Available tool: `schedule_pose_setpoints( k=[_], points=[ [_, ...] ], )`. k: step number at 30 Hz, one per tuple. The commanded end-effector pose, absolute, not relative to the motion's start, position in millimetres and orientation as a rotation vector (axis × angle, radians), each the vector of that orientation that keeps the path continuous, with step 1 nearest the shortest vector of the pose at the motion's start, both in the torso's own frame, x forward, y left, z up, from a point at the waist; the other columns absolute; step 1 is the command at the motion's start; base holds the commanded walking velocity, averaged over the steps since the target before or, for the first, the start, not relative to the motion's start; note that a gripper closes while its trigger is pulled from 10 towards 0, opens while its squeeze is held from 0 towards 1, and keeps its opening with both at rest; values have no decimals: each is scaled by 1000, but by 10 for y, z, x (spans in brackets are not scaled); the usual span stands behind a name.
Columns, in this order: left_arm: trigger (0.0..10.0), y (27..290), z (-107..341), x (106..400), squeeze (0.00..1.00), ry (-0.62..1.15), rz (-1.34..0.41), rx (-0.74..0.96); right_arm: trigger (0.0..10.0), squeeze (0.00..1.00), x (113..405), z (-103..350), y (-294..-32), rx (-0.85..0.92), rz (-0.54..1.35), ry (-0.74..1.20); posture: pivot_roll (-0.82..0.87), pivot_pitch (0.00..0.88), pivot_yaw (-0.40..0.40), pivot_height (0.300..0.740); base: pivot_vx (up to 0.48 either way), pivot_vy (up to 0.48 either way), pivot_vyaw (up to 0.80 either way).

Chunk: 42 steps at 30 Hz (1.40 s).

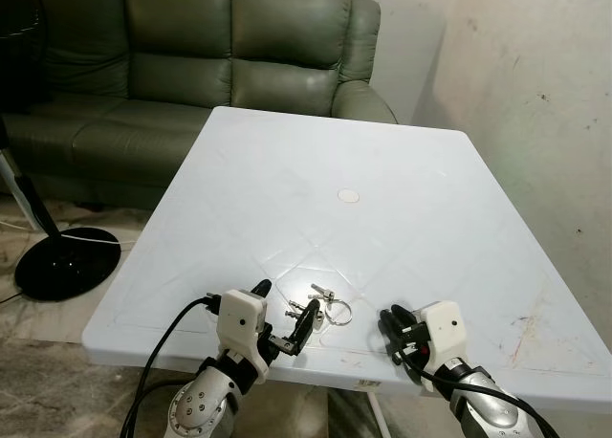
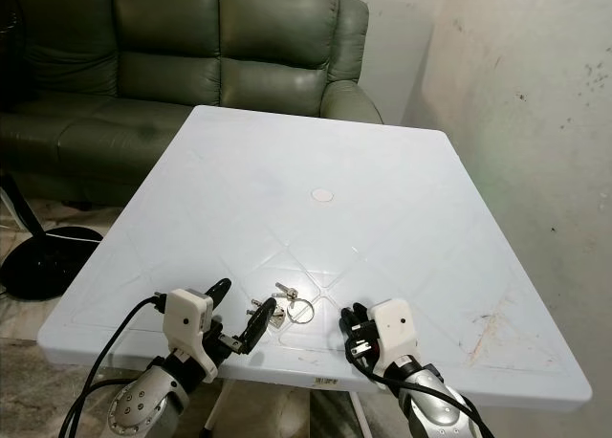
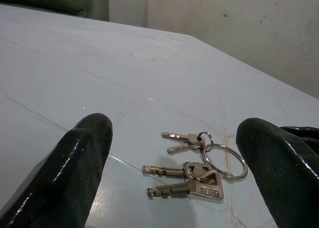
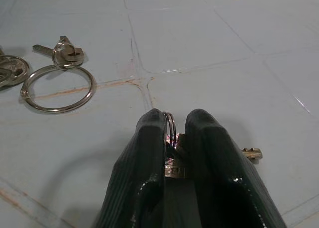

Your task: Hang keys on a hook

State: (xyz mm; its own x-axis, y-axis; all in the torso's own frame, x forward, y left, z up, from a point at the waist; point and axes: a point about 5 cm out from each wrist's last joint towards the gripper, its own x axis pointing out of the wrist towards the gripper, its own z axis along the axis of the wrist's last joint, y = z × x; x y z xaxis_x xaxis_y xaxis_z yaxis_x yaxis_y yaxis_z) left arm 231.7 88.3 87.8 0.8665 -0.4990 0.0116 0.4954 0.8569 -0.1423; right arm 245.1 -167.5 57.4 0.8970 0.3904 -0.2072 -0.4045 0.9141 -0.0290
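Note:
A bunch of silver keys (image 1: 323,306) on a large ring (image 3: 224,161) lies on the white table (image 1: 325,161) near its front edge. My left gripper (image 1: 285,310) hovers low just in front of the bunch, open, its black fingers (image 3: 82,158) on either side of the keys without touching them. To the right, my right gripper (image 1: 390,325) rests at the table's front, nearly shut around a second small key ring (image 4: 170,132). That ring's key (image 4: 251,152) pokes out from under the fingers.
A green leather sofa (image 1: 191,55) stands behind the table. A black round fan base (image 1: 67,264) sits on the floor at the left. A stained wall (image 1: 535,94) runs along the right side. A small round cap (image 1: 349,196) marks the table's middle.

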Motion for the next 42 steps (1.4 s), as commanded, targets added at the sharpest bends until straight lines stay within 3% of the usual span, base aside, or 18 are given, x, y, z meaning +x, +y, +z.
schedule_pose_setpoints(
  k=[1, 25, 27, 28, 29, 30, 31, 32, 34, 36, 37, 42],
  points=[
    [10000, 851, 920, 2311, 0, 12, -536, -140, 10000, 0, 2442, 568, -1756, -85, 396, 203, 46, 36, -93, 740, 0, 0, 0],
    [10000, 842, 918, 2304, 0, 13, -536, -139, 10000, 0, 2402, 593, -1832, -94, 467, 180, 44, 40, -89, 740, 0, 0, 0],
    [10000, 844, 918, 2305, 0, 13, -536, -139, 9098, 0, 2398, 594, -1830, -92, 472, 178, 44, 42, -90, 740, 0, 0, 0],
    [10000, 844, 918, 2305, 0, 14, -535, -139, 9098, 0, 2398, 594, -1830, -93, 473, 178, 44, 42, -90, 740, 0, 0, 0],
    [10000, 844, 919, 2306, 0, 14, -535, -140, 10000, 0, 2396, 595, -1828, -88, 476, 176, 44, 42, -90, 740, 0, 0, 0],
    [10000, 844, 919, 2306, 0, 14, -534, -140, 9882, 0, 2395, 597, -1827, -84, 478, 175, 44, 42, -90, 740, 0, 0, 0],
    [10000, 841, 919, 2307, 0, 15, -534, -141, 5569, 0, 2396, 597, -1831, -81, 476, 175, 44, 42, -91, 740, 0, 0, 0],
    [10000, 841, 920, 2308, 0, 14, -534, -141, 5765, 0, 2397, 598, -1833, -85, 473, 174, 44, 42, -90, 740, 0, 0, 0],
    [10000, 839, 919, 2309, 0, 14, -534, -141, 3255, 0, 2398, 599, -1838, -90, 471, 171, 43, 42, -90, 740, 0, 0, 0],
    [10000, 839, 920, 2311, 0, 13, -534, -141, 3451, 0, 2402, 602, -1840, -96, 470, 169, 44, 41, -91, 740, 0, 0, 0],
    [10000, 838, 921, 2313, 0, 12, -534, -140, 0, 0, 2404, 606, -1840, -96, 471, 165, 44, 41, -91, 740, 0, 0, 0],
    [10000, 837, 922, 2315, 0, 12, -532, -138, 0, 0, 2400, 612, -1853, -91, 470, 159, 44, 40, -90, 740, 0, 0, 0]
  ],
)
